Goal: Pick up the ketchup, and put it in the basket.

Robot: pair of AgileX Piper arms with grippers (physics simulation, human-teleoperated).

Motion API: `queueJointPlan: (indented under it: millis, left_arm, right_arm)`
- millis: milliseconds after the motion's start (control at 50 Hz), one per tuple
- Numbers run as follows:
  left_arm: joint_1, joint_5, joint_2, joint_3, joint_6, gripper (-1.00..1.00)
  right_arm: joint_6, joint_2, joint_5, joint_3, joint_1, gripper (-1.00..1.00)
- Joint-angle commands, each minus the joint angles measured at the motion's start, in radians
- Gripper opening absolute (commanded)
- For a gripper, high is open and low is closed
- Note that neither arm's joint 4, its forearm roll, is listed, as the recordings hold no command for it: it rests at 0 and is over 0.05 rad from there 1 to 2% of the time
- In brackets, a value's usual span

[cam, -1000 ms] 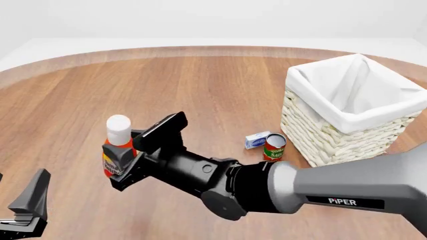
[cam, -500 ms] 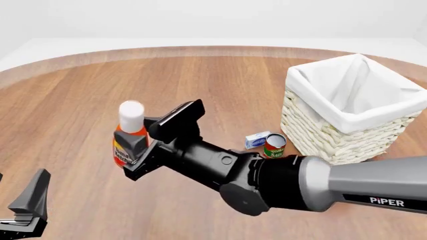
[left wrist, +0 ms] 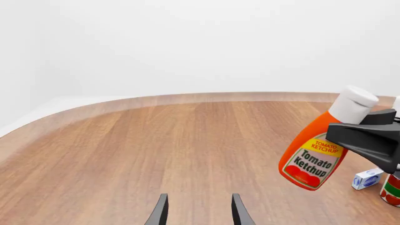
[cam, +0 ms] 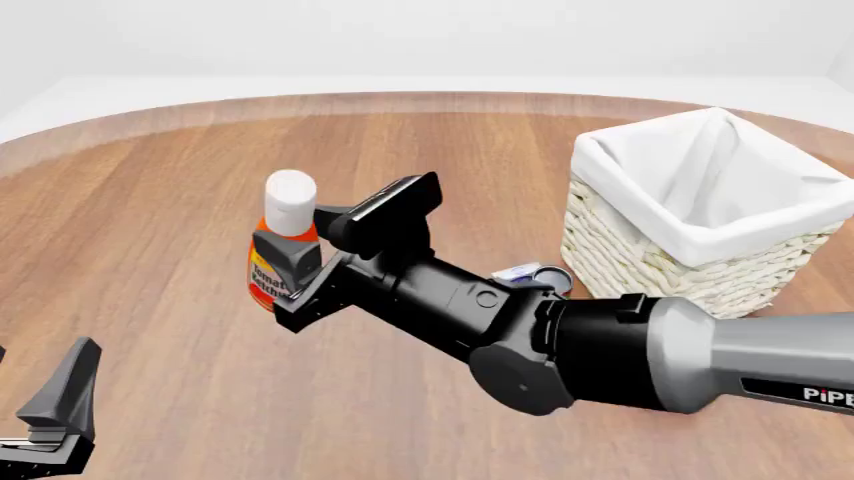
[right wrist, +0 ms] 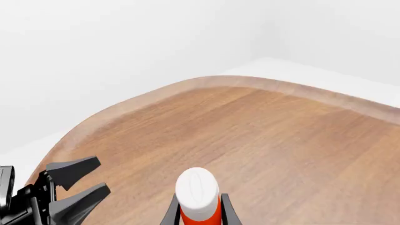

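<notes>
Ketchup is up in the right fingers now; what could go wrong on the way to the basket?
1. The ketchup hangs tilted in the right gripper, so it may slip or pivot during the swing.
2. The basket wall stands tall; a low carry could knock the bottle against its rim.
3. The can and small box lie beside the basket, so a low pass might sweep them.

Right arm (cam: 561, 340) hides most of the tomato sauce can (cam: 550, 280) and small box (cam: 514, 272). Ketchup (right wrist: 197, 194) cut off below the shoulder in right wrist view. Basket (cam: 667, 270) front corner behind the arm.
</notes>
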Motion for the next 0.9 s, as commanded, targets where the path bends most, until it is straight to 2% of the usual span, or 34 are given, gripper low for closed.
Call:
queueJointPlan:
  millis: [20,900]
  left_arm:
    - [0.000,0.000,0.000,0.000,0.000,1.00]
    - [0.000,0.000,0.000,0.000,0.000,1.00]
  right_arm:
    - [0.009,-0.025,0.008,-0.003,-0.024,-1.00]
    - [-0.025,-0.189,0.005,0.090,-0.198,-1.00]
